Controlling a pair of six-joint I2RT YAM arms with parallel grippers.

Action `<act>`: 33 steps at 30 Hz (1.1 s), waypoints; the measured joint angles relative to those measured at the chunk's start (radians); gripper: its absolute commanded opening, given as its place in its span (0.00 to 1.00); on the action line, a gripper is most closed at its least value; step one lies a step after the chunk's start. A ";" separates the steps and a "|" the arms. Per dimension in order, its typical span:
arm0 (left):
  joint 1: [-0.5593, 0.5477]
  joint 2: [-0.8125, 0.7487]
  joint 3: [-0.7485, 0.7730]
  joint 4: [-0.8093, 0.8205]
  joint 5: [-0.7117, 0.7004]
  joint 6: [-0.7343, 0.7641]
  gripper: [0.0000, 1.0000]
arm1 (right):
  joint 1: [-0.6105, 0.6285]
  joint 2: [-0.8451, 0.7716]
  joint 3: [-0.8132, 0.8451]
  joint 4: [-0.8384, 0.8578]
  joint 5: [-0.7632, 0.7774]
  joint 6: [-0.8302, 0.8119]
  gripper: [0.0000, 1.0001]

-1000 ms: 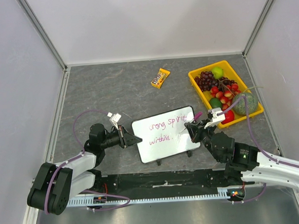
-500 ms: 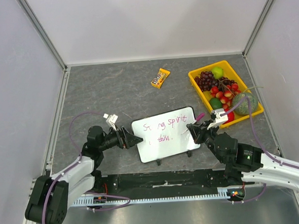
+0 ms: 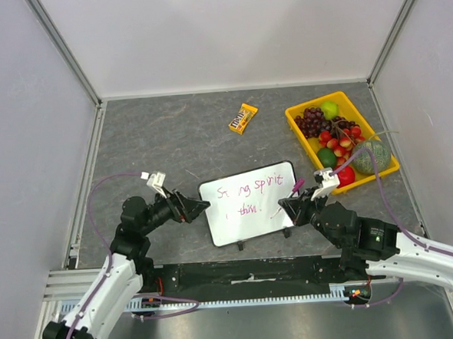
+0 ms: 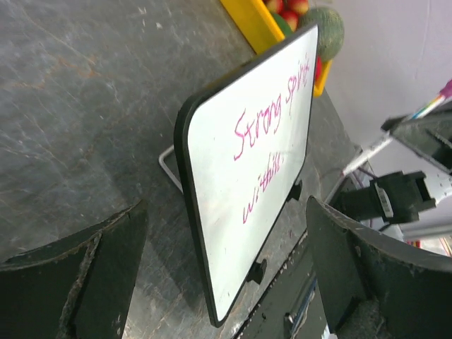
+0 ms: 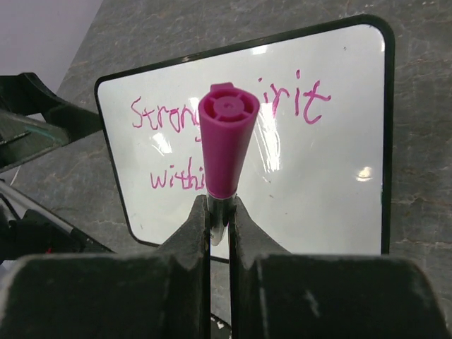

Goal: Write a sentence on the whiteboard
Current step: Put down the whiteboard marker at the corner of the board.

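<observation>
The whiteboard (image 3: 248, 206) stands near the table's front, between the two arms. It also fills the left wrist view (image 4: 240, 212) and the right wrist view (image 5: 332, 176). The pink sentence (image 5: 159, 116) reads "Strong spirit within" in two lines. My left gripper (image 3: 198, 208) is open just off the board's left edge, its fingers (image 4: 85, 275) wide apart and touching nothing. My right gripper (image 5: 219, 212) is shut on a marker (image 5: 226, 141) with a magenta cap, which it holds over the board's right half. The cap hides part of the writing.
A yellow tray (image 3: 294, 123) of fruit sits at the back right, with a green melon (image 3: 376, 159) against its near corner. A candy packet (image 3: 242, 118) lies behind the board. A black rail (image 3: 248, 276) runs along the table's front edge.
My left gripper has opened, let go of the board's left edge and drawn back to the left. The right gripper with the marker has shifted slightly towards the front.
</observation>
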 measured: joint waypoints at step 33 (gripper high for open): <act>0.000 0.040 0.454 -0.546 -0.140 0.111 0.98 | 0.000 -0.093 0.013 -0.473 -0.123 0.330 0.23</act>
